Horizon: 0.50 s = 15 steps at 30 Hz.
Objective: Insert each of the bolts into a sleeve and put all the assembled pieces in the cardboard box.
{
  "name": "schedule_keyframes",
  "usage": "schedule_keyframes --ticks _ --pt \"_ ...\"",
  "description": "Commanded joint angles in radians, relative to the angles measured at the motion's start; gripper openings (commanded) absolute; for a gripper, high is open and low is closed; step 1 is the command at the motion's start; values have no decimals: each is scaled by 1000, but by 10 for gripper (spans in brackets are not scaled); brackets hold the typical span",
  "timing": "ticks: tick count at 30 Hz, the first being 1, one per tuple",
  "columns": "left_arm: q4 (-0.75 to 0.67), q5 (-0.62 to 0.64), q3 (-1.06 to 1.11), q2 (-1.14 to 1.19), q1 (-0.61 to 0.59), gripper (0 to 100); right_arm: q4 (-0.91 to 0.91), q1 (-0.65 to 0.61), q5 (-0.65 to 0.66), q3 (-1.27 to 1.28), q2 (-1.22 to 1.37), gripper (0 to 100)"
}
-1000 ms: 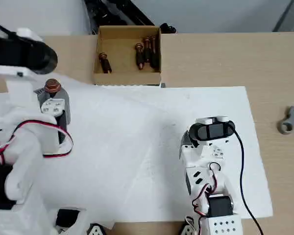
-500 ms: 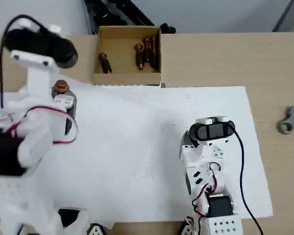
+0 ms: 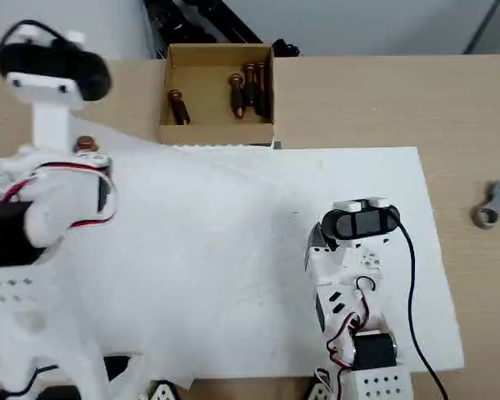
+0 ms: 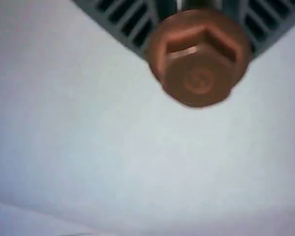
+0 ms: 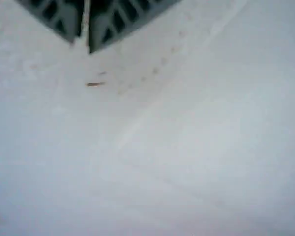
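Left of the cardboard box (image 3: 217, 132) and nearer the robot, the left gripper (image 4: 187, 7) is clamped on a bolt (image 3: 86, 143). The bolt's long axis stands roughly upright, copper hex head on top and facing the wrist camera, the shank hidden between the dark fingers. Right of the box and well nearer the robot, the right gripper (image 5: 85, 27) has its fingers pressed together on nothing, above the white sheet (image 3: 233, 250). Assembled pieces (image 3: 237, 93) lie inside the box.
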Motion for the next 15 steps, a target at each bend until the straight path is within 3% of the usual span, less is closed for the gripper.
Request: schedule_keyframes --ticks 1,15 --pt "-11 -8 -5 -46 -15 6 4 -5 8 14 7 3" --pt "12 -8 13 -89 -133 6 4 -7 8 14 7 3"
